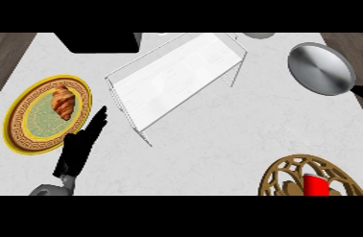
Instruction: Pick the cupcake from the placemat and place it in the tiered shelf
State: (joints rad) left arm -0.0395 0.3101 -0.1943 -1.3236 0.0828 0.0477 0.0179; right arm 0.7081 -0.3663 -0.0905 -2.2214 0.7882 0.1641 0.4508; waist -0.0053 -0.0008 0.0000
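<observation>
A red cupcake (316, 185) sits on a round brown openwork placemat (280, 176) at the lower right, cut off by the view's lower edge. The tiered shelf (177, 73), a clear glass-like rack with thin legs, stands slanted in the middle of the counter. My left hand (79, 149) rests at the lower left with its fingers straight, pointing up and right, beside the yellow plate and holding nothing. It is far from the cupcake but close to the shelf. My right hand does not show.
A yellow patterned plate (21, 130) with a croissant (65, 102) lies at the left. A grey pan (321, 69) sits at the upper right, a black block (99, 41) at the upper left, and a grey round object (260, 35) at the top edge.
</observation>
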